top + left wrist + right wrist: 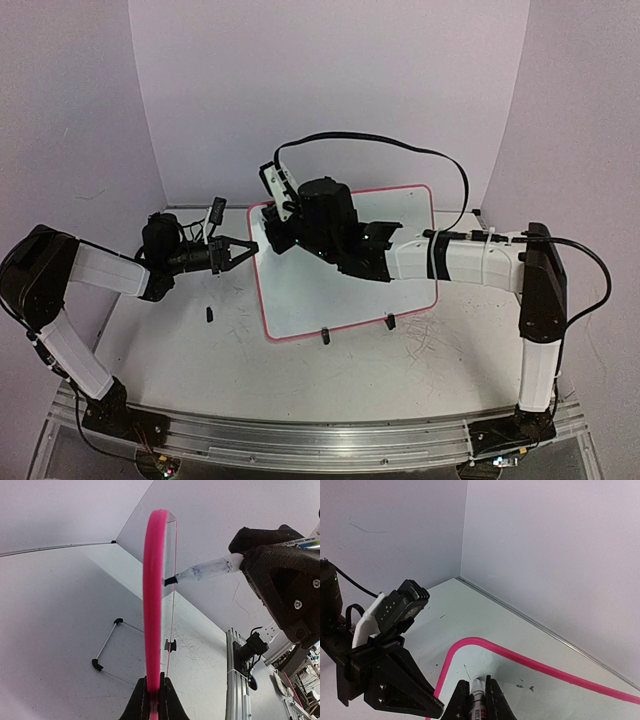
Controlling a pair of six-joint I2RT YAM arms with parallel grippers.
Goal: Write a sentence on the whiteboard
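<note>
We note whiteboard (335, 300) mid-table, near edge on clip feet (325, 337), face blank where visible, no sentence readable. Left gripper (152, 685) clamped on pink left frame: hold must be firm, no twist. Beyond, right gripper (478, 687) pinched on marker (207, 570), tip touching board's top-left. We'd press lightly, stroke rightward, steady letters

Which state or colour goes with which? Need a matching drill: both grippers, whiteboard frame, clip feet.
Things:
1. left gripper
2. right gripper
3. whiteboard frame
4. clip feet

States or colours:
A. black
B. shut on the marker
C. pink
D. shut on the whiteboard frame

Pairs: 1-D, 2-B, 3-C, 4-A
</note>
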